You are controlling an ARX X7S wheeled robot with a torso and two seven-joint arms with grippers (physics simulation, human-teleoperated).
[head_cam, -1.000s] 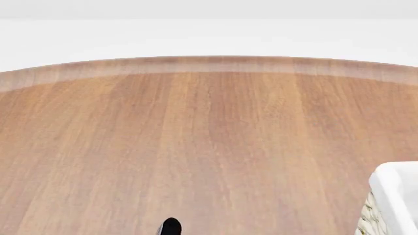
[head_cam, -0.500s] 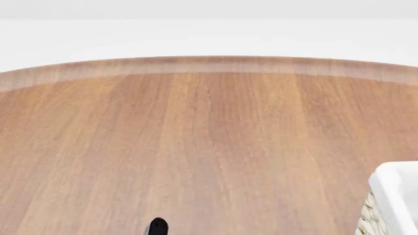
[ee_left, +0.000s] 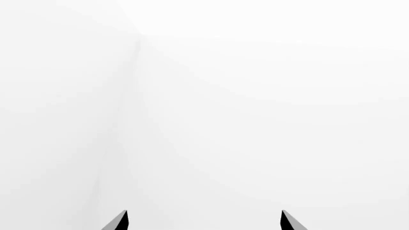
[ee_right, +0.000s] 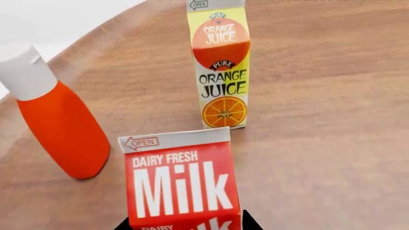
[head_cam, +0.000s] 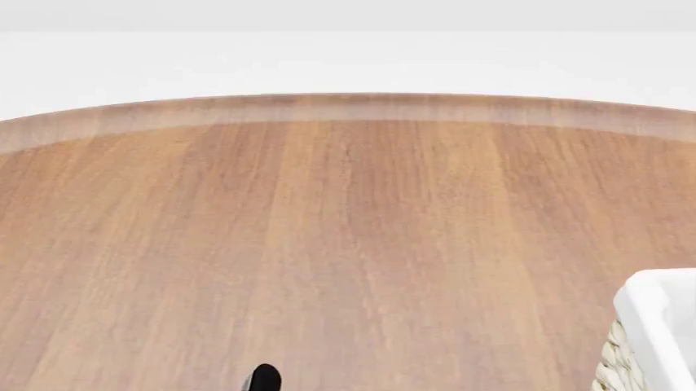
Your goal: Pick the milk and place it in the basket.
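In the right wrist view the milk (ee_right: 179, 184), a red gable-top carton with white "Milk" lettering, stands between the two dark fingers of my right gripper (ee_right: 185, 225). The fingers press against both of its sides. My left gripper (ee_left: 203, 221) is open and empty, with only white background ahead of it. One corner of the basket (head_cam: 658, 314), white cloth over cream wicker, shows at the lower right edge of the head view. The milk does not show in the head view.
An orange-and-yellow orange juice carton (ee_right: 221, 67) stands beyond the milk. A red bottle with a white cap (ee_right: 61, 129) stands beside it. The round wooden table (head_cam: 348, 244) fills the head view. A small black tip (head_cam: 262, 378) pokes up at the bottom edge.
In the head view the black tip at the bottom edge moved a little left a second ago and has stayed still since. The basket corner has not moved.
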